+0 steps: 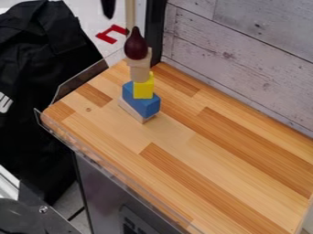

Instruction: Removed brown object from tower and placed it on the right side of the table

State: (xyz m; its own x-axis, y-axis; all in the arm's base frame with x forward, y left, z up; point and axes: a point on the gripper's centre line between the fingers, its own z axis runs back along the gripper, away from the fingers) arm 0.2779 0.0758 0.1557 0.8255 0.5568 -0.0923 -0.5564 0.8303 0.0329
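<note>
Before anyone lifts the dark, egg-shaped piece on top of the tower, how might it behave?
The egg-shaped piece looks stiff, its outline smooth and even. Its rounded sides could let it roll. Perched atop a narrow tower, it may tip if nudged.

Pale plank wall (245,59), black fabric (36,91)

The tower (142,101) stands in the way near the tabletop's (214,160) left end, the plank wall (245,59) bars the back edge, and free room stretches toward the right edge.

The wooden table (196,151) (light strips among darker ones) carries a pale block (132,111), the foot of a tower (143,89).
</note>
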